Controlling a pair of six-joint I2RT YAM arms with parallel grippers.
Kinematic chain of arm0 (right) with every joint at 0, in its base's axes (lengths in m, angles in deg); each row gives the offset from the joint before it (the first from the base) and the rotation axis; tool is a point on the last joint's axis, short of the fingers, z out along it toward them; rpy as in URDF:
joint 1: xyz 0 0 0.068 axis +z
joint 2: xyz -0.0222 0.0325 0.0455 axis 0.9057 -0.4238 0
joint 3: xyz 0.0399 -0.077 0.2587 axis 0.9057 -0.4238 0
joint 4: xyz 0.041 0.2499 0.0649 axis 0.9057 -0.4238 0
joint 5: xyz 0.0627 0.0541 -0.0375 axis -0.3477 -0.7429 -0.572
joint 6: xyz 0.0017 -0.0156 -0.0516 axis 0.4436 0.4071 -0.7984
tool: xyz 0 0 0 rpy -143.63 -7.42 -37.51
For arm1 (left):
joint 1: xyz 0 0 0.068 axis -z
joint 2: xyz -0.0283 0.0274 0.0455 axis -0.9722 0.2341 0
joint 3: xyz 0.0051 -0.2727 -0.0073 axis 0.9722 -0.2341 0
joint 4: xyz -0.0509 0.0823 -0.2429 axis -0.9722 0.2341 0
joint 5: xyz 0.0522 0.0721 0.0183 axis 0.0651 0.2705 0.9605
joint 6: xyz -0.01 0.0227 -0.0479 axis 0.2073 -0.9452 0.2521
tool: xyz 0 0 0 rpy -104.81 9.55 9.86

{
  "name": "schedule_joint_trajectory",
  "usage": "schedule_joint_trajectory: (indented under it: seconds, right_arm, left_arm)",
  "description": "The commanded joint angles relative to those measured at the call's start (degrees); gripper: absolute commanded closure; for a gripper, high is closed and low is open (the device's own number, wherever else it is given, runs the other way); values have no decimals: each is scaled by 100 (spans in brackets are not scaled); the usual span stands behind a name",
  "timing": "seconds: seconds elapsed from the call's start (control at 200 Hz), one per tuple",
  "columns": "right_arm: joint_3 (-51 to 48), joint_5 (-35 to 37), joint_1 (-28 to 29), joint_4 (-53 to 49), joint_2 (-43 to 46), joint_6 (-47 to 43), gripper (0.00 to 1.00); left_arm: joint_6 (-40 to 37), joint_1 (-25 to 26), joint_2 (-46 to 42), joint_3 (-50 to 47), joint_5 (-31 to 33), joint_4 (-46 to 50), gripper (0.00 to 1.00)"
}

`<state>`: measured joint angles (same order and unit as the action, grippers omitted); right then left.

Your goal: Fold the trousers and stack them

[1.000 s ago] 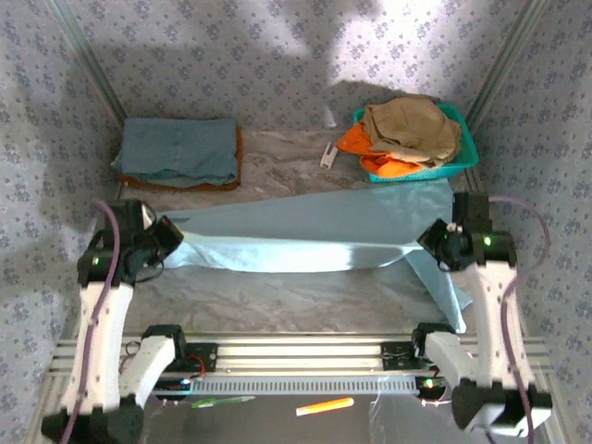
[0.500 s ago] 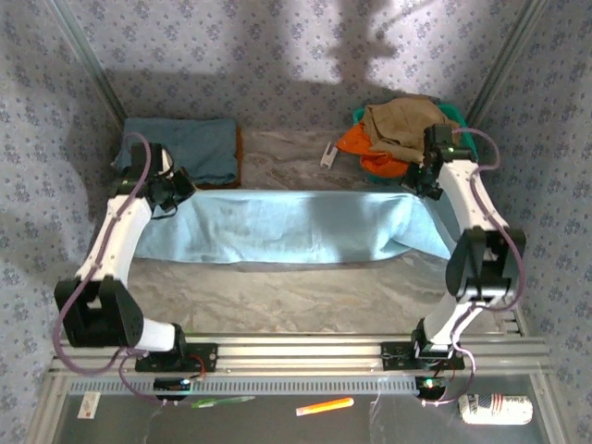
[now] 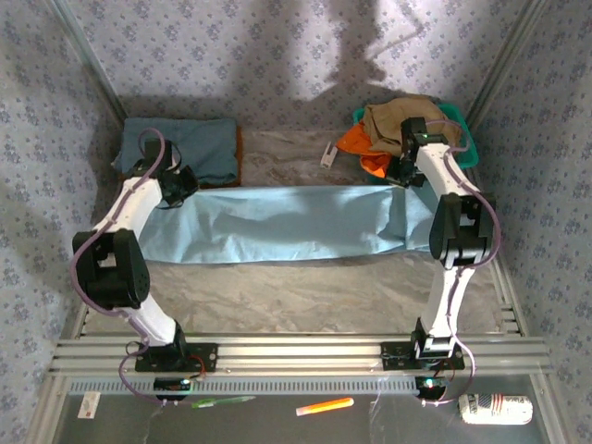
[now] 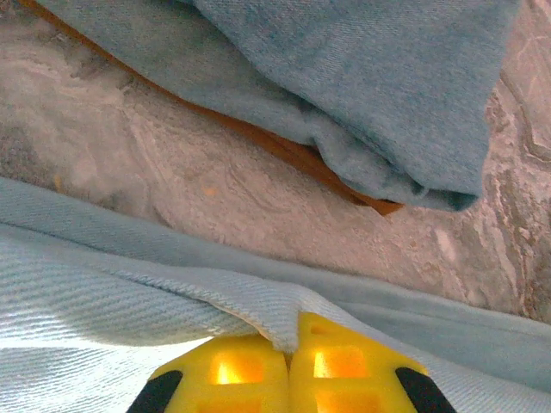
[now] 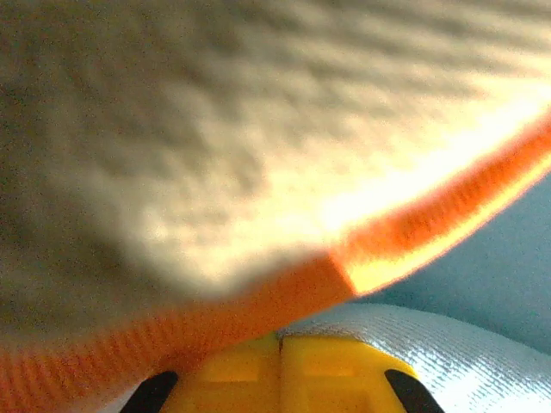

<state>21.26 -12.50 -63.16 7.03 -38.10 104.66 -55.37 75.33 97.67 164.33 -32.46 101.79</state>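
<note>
The pale grey-blue trousers (image 3: pixel 287 224) lie as a long band across the table's middle. My left gripper (image 3: pixel 181 188) is shut on their far left edge; in the left wrist view a fold of the trousers (image 4: pixel 172 292) is pinched between the yellow fingers of the left gripper (image 4: pixel 291 340). My right gripper (image 3: pixel 404 178) is shut on the far right corner, close against the basket. In the right wrist view the right gripper (image 5: pixel 280 340) has the trousers (image 5: pixel 422 340) pinched between its fingers, with orange cloth (image 5: pixel 198 331) right in front of it.
A folded teal-blue garment (image 3: pixel 180 150) on an orange-brown one (image 4: pixel 297 155) sits at the back left, just beyond the left gripper. A teal basket (image 3: pixel 465 148) at the back right holds tan (image 3: pixel 407 118) and orange (image 3: pixel 356 141) garments. A small white object (image 3: pixel 330 153) lies between them.
Both arms have stretched from the near side to the back of the table, carrying the trousers' edge away. The cloth now lies flatter as a band.
</note>
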Motion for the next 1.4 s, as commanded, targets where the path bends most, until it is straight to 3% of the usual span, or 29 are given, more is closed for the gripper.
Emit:
schedule_joint_trajectory:
  seconds: [0.0,0.195,0.28,0.335,0.405,0.44,0.485,0.565,0.615,0.705,0.845,1.024,1.214,1.324,1.399]
  right_arm:
    - [537,821,-165,-180,-380,-190,98]
    - [665,823,-157,-221,-601,-140,98]
    - [681,843,-132,-267,-677,-162,93]
    - [674,783,-122,-336,-719,-161,82]
    - [560,757,-86,-383,-667,-133,66]
    - [471,707,-70,-390,-578,-121,63]
    - [297,637,-37,-345,-393,-73,58]
    - [-66,587,56,-252,85,-6,52]
    - [-351,626,133,-195,459,32,50]
    - [-1130,602,355,-2,1202,192,50]
    - [-2610,439,797,409,2284,543,53]
    - [-4174,-328,1069,919,3306,643,57]
    - [-4911,-1376,1106,1283,3484,746,47]
    - [-5168,-1734,1065,1811,3445,1033,36]
    - [-5223,-1804,1041,2088,3362,1316,36]
  left_arm:
    - [-222,-275,330,411,788,-233,100]
    - [-272,-273,1056,834,508,-194,100]
    - [-309,-275,1264,917,465,-183,100]
    - [-325,-272,1362,920,386,-164,91]
    - [-297,-256,1379,841,360,-143,68]
    - [-267,-248,1319,750,349,-153,59]
    - [-200,-239,1162,583,351,-191,38]
    - [-86,-192,733,272,307,-252,19]
    - [-88,-125,409,103,259,-237,12]
    - [-114,152,-224,-108,403,55,8]
    - [-204,1162,-1115,-522,1113,697,12]
    - [-482,3411,-1588,-1171,1744,738,21]
    - [-1072,5468,-744,-744,3195,841,16]
    - [-1585,6281,4,-223,4076,775,8]
    - [-1839,6600,567,204,4559,718,6]
